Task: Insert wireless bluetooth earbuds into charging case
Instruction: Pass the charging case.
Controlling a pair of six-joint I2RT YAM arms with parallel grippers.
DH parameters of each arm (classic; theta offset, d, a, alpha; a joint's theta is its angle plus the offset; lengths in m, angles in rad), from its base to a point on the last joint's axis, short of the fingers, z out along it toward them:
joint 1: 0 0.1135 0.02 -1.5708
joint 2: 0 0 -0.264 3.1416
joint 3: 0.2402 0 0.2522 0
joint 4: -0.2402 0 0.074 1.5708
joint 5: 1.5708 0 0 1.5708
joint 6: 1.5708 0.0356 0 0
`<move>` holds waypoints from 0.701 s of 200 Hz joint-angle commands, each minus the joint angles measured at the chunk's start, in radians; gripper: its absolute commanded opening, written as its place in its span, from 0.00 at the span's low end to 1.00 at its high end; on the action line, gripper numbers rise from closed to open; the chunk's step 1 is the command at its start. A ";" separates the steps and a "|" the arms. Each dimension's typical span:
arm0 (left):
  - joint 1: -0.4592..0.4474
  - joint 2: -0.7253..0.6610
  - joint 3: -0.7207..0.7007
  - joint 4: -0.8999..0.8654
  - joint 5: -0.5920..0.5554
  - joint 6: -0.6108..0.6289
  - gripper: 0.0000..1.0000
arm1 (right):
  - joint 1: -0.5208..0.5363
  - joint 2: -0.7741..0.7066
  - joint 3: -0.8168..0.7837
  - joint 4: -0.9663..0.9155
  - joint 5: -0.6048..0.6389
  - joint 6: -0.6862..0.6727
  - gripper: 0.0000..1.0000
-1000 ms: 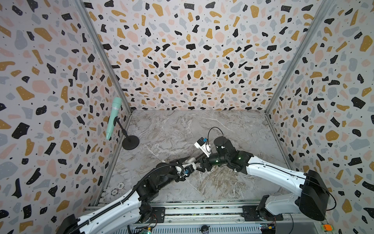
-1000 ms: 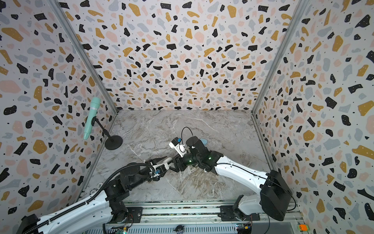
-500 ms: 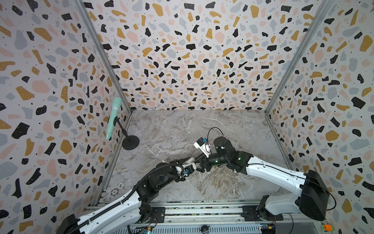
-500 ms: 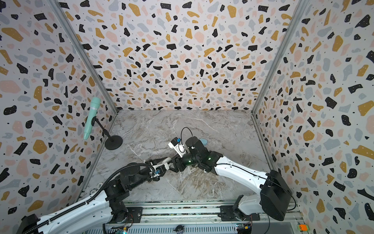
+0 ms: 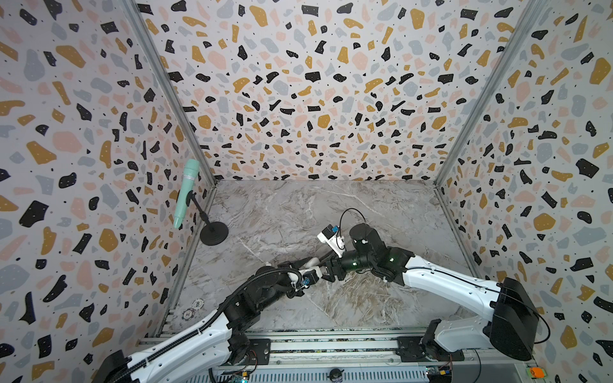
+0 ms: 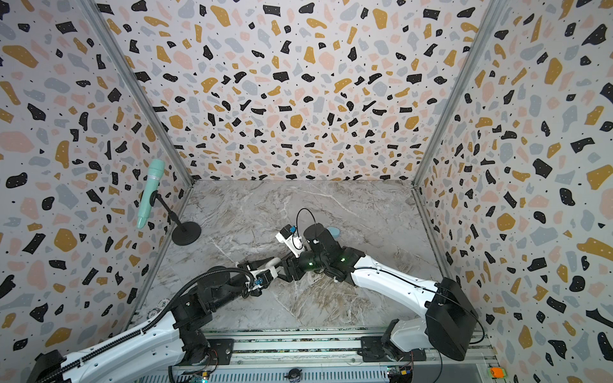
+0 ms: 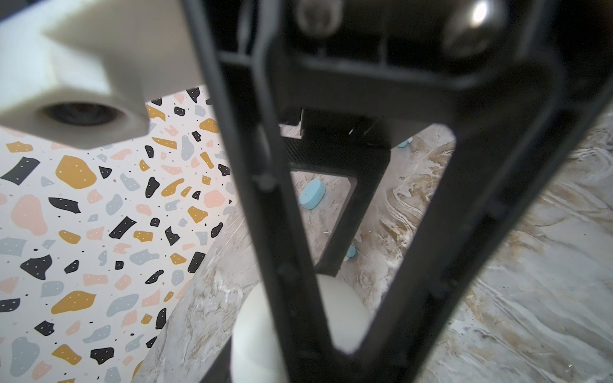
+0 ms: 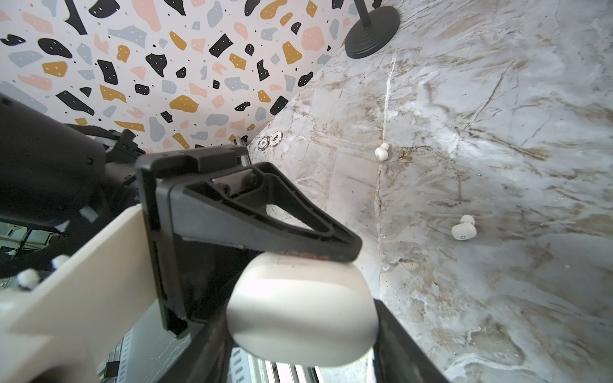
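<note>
Between the jaws: white case (image 8: 300,291), pill-shaped, clamped by the right gripper (image 8: 305,345). The left gripper (image 7: 333,359) is part open, with one finger (image 8: 282,228) lying across the case's top and covering it; whether it pinches cannot be told. 
Past the jaws on the marble table (image 8: 497,298): two light blue earbuds (image 7: 351,252), tiny and half hidden behind the right gripper's frame, and two white earbuds (image 8: 463,228), glossy, round-tipped, loose and apart. 
Farther out: blue case (image 7: 311,195), poker chips (image 8: 272,139), microphone stand (image 8: 371,33).

Both arms' fingers (image 5: 292,264) meet at a small white case (image 5: 311,262) above the marble table (image 5: 365,205).
</note>
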 commanded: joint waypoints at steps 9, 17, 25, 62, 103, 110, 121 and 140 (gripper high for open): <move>-0.008 -0.003 0.001 0.050 -0.003 -0.004 0.49 | 0.007 0.000 0.007 0.003 -0.004 0.001 0.00; -0.008 -0.002 0.001 0.048 -0.001 -0.002 0.49 | 0.009 0.000 0.007 0.005 -0.001 0.001 0.00; -0.009 -0.002 0.001 0.047 0.002 -0.002 0.49 | 0.009 0.002 0.006 0.006 -0.002 0.001 0.00; -0.007 -0.002 0.001 0.044 0.006 -0.001 0.47 | 0.009 0.005 0.007 0.009 -0.001 0.004 0.00; -0.008 -0.001 0.002 0.033 0.004 0.008 0.44 | 0.010 0.005 0.007 0.011 -0.002 0.005 0.00; -0.009 -0.002 0.001 0.033 0.003 0.009 0.44 | 0.010 0.003 0.007 0.011 -0.001 0.005 0.00; -0.010 -0.002 0.001 0.033 0.001 0.010 0.47 | 0.010 0.000 0.005 0.011 0.004 0.007 0.00; -0.011 0.000 0.001 0.033 -0.002 0.015 0.49 | 0.010 -0.004 0.006 0.010 0.004 0.006 0.00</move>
